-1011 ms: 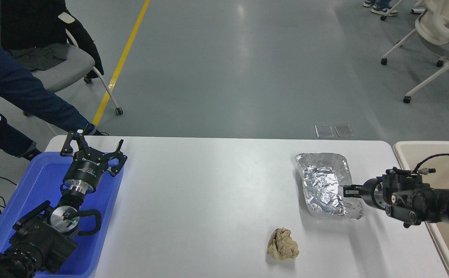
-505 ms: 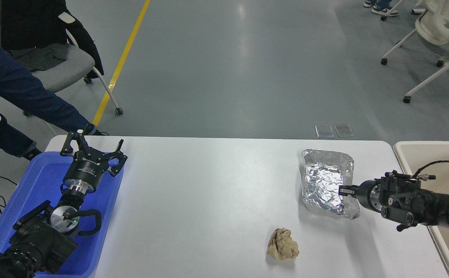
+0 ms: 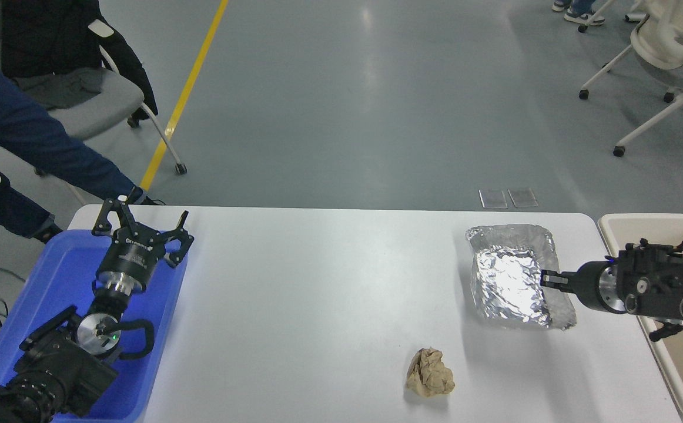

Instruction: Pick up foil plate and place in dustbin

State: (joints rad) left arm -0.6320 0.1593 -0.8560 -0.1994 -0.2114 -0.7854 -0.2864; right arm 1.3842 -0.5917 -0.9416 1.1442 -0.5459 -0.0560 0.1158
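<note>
Head view: on the white table [image 3: 318,294], a crumpled brown paper ball [image 3: 430,371] lies at 6 o'clock. At 8 o'clock the left gripper [image 3: 141,226] rests spread wide over a blue tray [image 3: 53,276]. At 3 o'clock the right gripper [image 3: 548,279] pinches the foil plate [image 3: 512,276] by its right rim, beside the dustbin [image 3: 618,226]. Farther off: grey floor, yellow line [image 3: 186,91], chairs [image 3: 659,53].

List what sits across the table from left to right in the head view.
Blue tray with the parked left gripper over it → crumpled brown paper ball → foil plate → right gripper clamping its right rim → dustbin.
</note>
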